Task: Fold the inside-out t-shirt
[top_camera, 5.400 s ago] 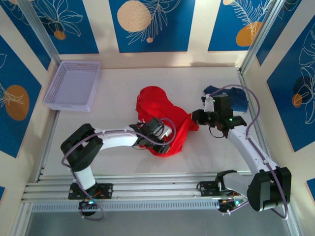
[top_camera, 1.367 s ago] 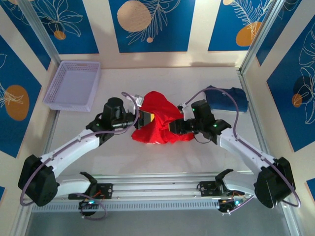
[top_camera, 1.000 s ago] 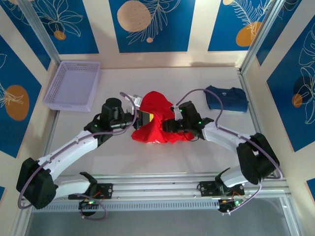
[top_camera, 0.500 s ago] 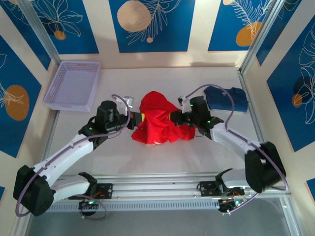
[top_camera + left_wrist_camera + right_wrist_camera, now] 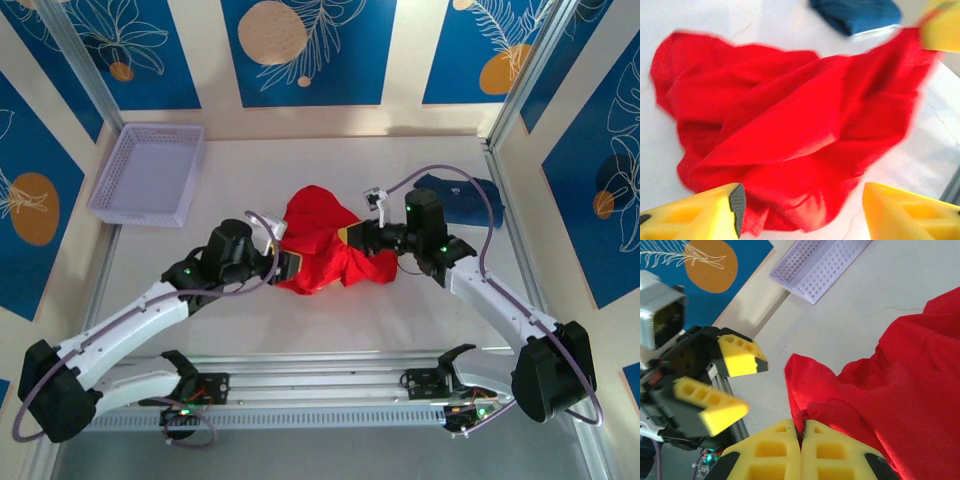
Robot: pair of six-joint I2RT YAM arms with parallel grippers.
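We saw the t-shirt (image 5: 320,250) in plain bright red, with no print. The other garment (image 5: 482,205) was dark navy. The basket (image 5: 150,175) was pale lavender, perforated all over. The left fingers (image 5: 685,215) and right fingers (image 5: 772,452) were yellow with dark grey pads. The surface (image 5: 400,310) was off-white. The walls (image 5: 350,60) bore blue panels between cream stripes, with orange and peach circles and white leaf outlines.

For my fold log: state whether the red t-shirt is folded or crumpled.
Crumpled, not folded: the red t-shirt lies in a wrinkled heap, one edge pinched by the right gripper.
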